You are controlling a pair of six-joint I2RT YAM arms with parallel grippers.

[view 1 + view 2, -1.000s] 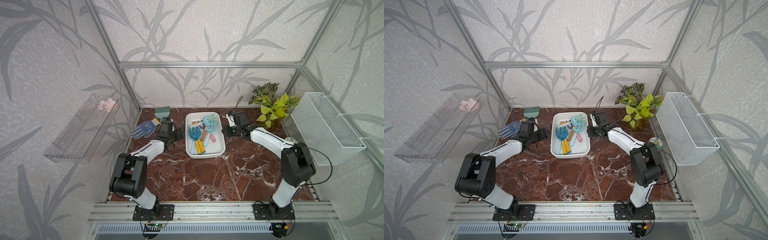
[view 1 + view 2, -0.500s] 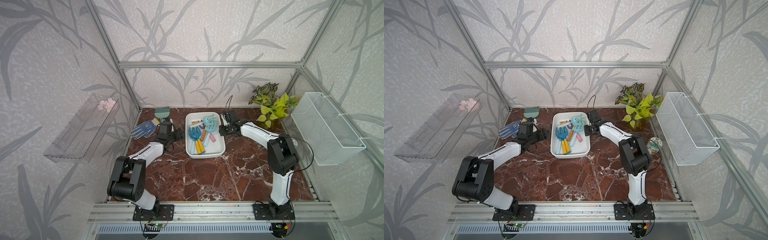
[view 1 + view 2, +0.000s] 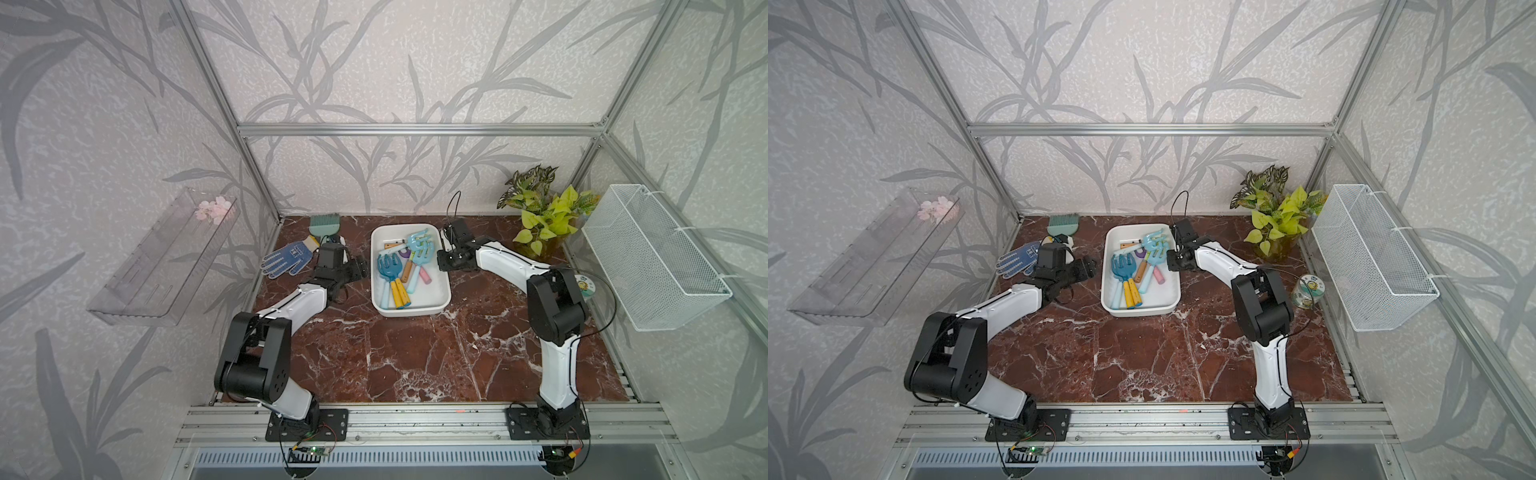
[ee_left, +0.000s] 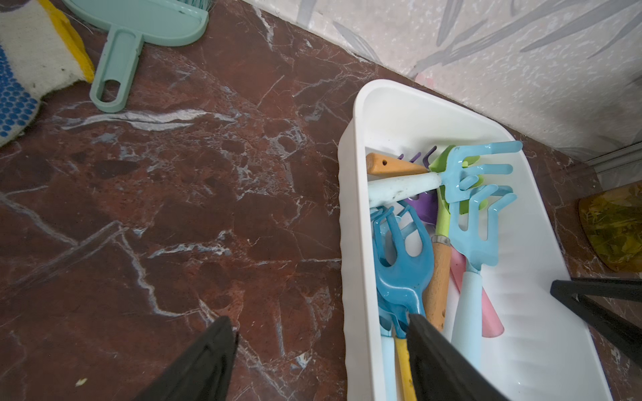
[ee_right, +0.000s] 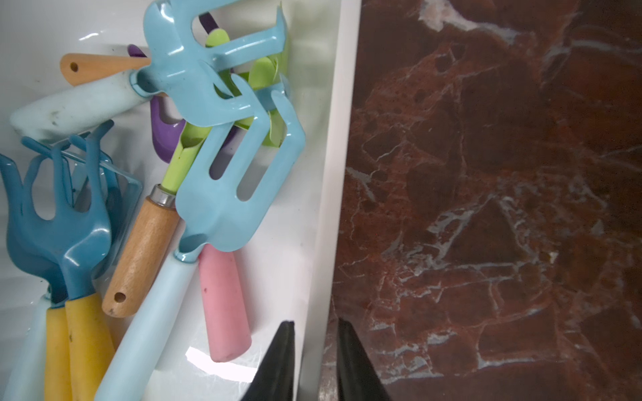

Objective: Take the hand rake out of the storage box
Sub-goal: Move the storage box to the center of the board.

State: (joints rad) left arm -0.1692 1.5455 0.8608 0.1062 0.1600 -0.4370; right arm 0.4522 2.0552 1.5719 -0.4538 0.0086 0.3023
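The white storage box stands at the back middle of the marble floor. Several hand rakes lie in it: a light blue one beside a dark blue one with a yellow handle. My right gripper is closing on the box's right wall, one finger inside and one outside. My left gripper stands open just outside the left wall, holding nothing.
A blue dotted glove and a teal hand brush lie at the back left. A potted plant and a round tin stand at the right. A wire basket and a clear tray hang on the side walls.
My right arm has swung left to the box and its jaws are closing on the right wall. The left arm has barely moved and stays open.
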